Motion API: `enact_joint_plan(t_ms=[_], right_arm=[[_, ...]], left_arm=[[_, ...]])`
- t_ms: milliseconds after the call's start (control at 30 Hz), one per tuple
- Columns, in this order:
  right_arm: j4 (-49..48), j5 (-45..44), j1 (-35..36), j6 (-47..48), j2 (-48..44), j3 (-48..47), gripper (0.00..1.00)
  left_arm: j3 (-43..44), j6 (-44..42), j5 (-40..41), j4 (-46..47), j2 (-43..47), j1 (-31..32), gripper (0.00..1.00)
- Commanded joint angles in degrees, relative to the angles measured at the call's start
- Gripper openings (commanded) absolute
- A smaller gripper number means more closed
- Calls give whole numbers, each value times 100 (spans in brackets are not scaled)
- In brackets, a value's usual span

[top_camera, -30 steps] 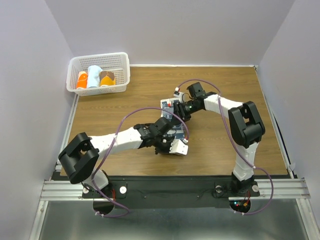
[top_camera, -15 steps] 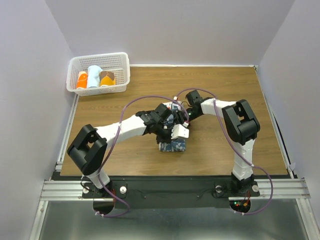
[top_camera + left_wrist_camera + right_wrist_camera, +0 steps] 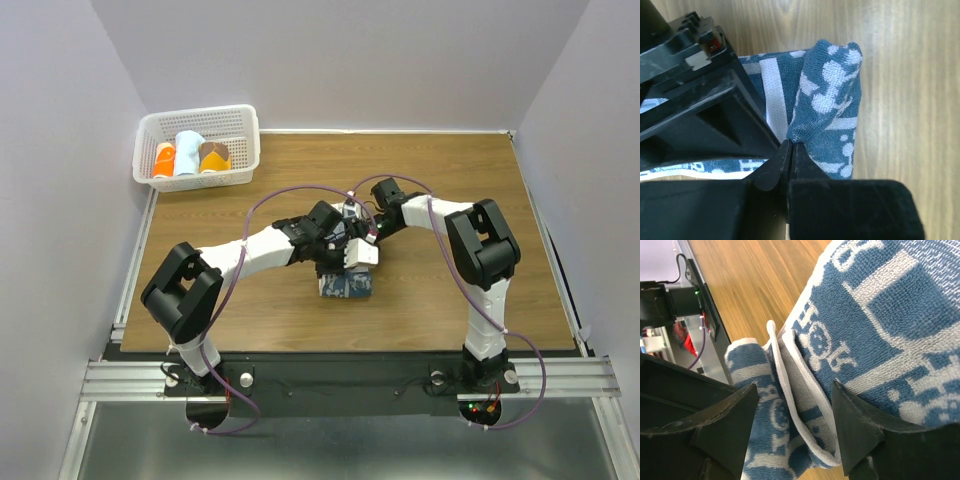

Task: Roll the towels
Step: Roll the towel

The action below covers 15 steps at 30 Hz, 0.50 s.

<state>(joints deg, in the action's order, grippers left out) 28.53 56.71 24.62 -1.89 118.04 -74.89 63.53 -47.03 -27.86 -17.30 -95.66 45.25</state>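
Observation:
The navy-blue towel [image 3: 346, 286] with pale motifs lies folded on the wooden table, partly under both grippers. My left gripper [image 3: 340, 264] is shut on a raised fold of it; in the left wrist view the jaws [image 3: 790, 146] pinch the cloth, and the towel [image 3: 832, 95] stands up in a ridge. My right gripper [image 3: 363, 224] is just behind, close to the left one. In the right wrist view it [image 3: 795, 425] is open, its fingers astride the white-hemmed layered edge of the towel [image 3: 880, 315].
A white basket [image 3: 246, 150] at the back left holds three rolled towels: orange [image 3: 164, 158], light blue [image 3: 188, 152] and brown-orange [image 3: 213, 155]. White walls close three sides. The table's metal front rail [image 3: 700, 315] shows in the right wrist view.
My left gripper has moved away from the near edge toward the right gripper, carrying the towel's near end over itself. The towel now looks shorter. My right gripper shifted slightly toward the left one.

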Motion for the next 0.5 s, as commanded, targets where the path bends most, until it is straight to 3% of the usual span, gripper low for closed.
enact_joint_plan(t_ms=[0, 233, 467], right_arm=[[301, -292, -97, 57, -316, -324, 66], [846, -398, -396, 347, -650, -623, 64], [1233, -239, -608, 742, -1203, -150, 65]], left_arm=[[-139, -26, 96, 588, -41, -25, 0], [-112, -114, 26, 447, 30, -34, 0], [-104, -210, -185, 376, -199, -87, 0]])
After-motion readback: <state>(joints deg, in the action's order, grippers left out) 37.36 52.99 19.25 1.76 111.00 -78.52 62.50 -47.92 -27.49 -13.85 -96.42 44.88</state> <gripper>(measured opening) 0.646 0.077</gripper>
